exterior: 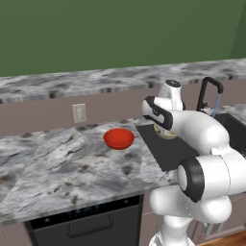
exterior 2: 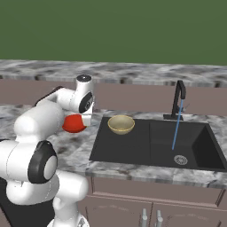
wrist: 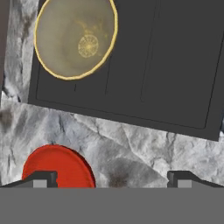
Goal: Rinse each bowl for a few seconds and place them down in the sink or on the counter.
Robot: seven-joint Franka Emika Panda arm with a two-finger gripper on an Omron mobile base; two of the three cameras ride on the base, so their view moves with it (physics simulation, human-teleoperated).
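looked about halfway: tan bowl sat on the sink's left drainboard, water running, red bowl waited on the counter beside it, gripper wide open, empty.

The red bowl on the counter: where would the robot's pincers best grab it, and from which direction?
Probably by the rim, coming down from above. The red bowl sits upright and open on the counter, so one finger can go inside its thin wall and one outside. The gripper is open, and the body looks too wide to span.
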